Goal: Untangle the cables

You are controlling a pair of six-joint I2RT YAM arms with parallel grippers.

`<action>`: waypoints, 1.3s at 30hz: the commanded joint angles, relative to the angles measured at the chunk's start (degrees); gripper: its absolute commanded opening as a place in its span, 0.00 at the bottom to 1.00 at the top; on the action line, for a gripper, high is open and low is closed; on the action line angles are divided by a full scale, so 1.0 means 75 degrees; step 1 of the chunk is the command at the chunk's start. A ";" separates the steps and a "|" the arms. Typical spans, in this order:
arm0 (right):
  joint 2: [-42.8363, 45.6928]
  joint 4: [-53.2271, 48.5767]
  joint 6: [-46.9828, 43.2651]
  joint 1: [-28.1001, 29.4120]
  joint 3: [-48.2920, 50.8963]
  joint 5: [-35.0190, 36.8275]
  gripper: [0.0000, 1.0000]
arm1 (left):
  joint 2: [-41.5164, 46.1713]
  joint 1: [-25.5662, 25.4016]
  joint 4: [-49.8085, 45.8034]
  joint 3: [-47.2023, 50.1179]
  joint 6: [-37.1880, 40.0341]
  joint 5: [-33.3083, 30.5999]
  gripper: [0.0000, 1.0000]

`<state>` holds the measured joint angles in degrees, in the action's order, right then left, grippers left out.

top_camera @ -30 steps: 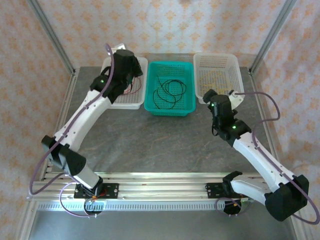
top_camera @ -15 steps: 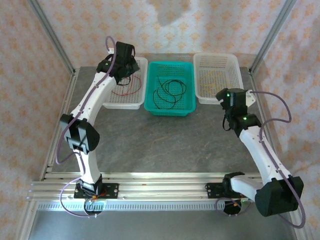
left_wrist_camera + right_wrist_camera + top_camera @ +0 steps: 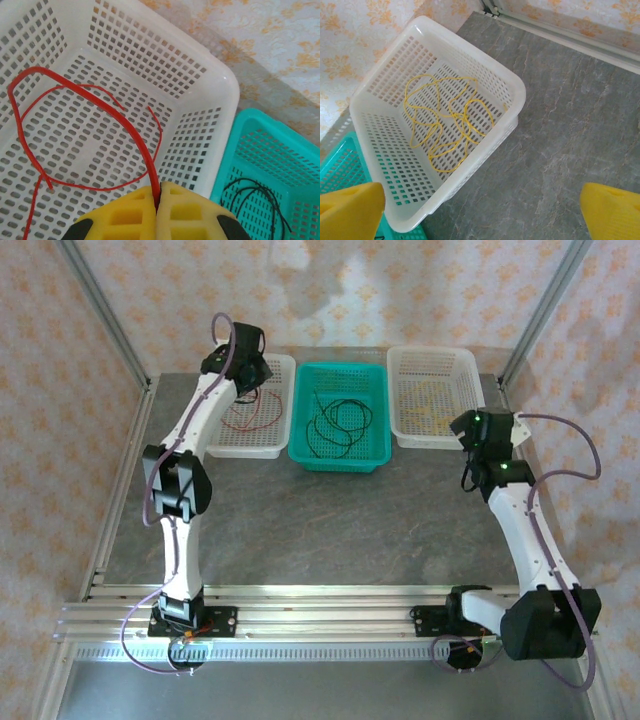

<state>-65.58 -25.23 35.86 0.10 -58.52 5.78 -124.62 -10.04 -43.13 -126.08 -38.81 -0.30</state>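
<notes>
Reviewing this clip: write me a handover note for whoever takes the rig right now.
Left hand: shut on the red cable, over the left white basket, where its loops lie.
Right hand: open, holding nothing, above the table near the right white basket.
In the right white basket: yellow cable. In the teal basket: black cable.
Done: the three colours are apart, one per basket.
Left: probably just release the red cable and pull back.

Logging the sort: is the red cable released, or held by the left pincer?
Held. The left pincer is shut on the red cable, whose loops reach down into the white basket.
</notes>
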 commanded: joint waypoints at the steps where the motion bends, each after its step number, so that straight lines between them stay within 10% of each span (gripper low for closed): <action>1: -0.0117 0.0189 -0.0313 -0.0156 -0.0257 0.0169 1.00 | -0.0436 0.0172 -0.0272 -0.0479 -0.0121 0.0274 0.00; 9: -0.0663 0.1190 -0.0824 -0.0247 -0.0252 -0.1193 1.00 | -0.1281 0.0364 -0.0488 -0.1000 -0.0331 0.0818 0.05; 19: -0.1433 0.1691 -0.1691 -0.0185 -0.0539 -0.1888 1.00 | -0.1174 0.0387 -0.0676 -0.1013 -0.0126 0.0866 0.98; 25: -0.1692 0.2294 -0.2379 0.0240 -0.0564 -0.1778 1.00 | 0.0128 0.0378 -0.0465 0.0053 0.0100 -0.0068 0.99; 39: -0.0336 0.3319 -0.2958 0.0879 0.1350 -0.1109 1.00 | 0.6164 0.0405 0.3548 0.7982 0.0624 -0.1537 0.99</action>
<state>-72.10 -2.39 14.90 6.81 -51.64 -7.20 -82.85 -7.44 -25.08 -76.53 -37.54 -7.84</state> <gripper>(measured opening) 0.996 0.994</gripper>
